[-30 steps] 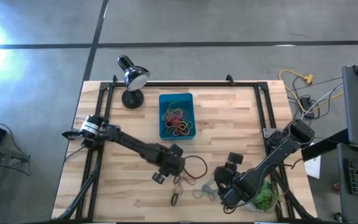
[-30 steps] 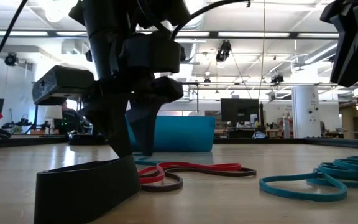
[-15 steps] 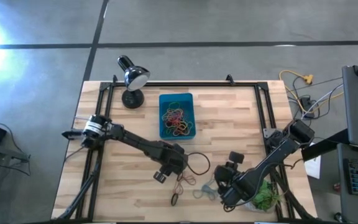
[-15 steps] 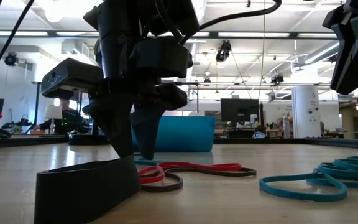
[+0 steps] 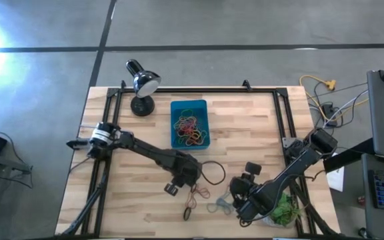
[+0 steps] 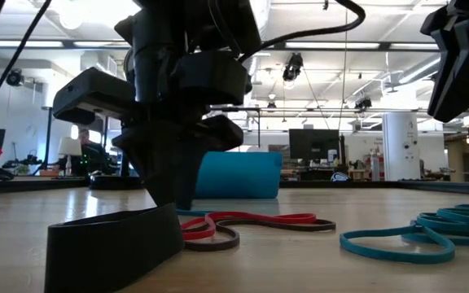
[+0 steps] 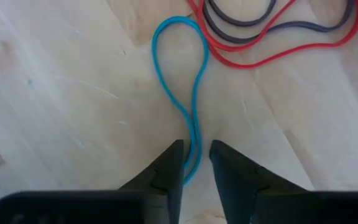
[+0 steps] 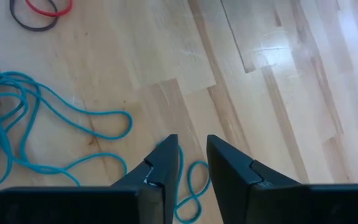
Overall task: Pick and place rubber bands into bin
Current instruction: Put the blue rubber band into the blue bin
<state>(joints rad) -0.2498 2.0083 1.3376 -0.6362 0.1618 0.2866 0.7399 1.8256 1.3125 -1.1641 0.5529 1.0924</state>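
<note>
My left gripper stands fingers-down on the table near its near-middle, closing on a thin blue rubber band. Red and dark rubber bands lie flat just beyond it. The teal bin sits toward the far edge and holds several bands. My right gripper waits slightly open and raised over a tangle of teal bands. A wide black band stands on its edge nearest the low camera. My left gripper has the blue band's narrow end between its two fingers, which come from above and point down. The band runs lengthwise out of the gap. Its wider loop lies flat and slack on the wood.
A black desk lamp stands at the far left beside the bin. A green plant sits at the near right corner behind my right arm. A black frame runs round the table. Bare wood lies right of the bin.
My left gripper has shifted slightly toward the table's right and turned a little over the bands. In the low view its two fingers have drawn closer together at the table. The bands on the table have stayed where they were.
</note>
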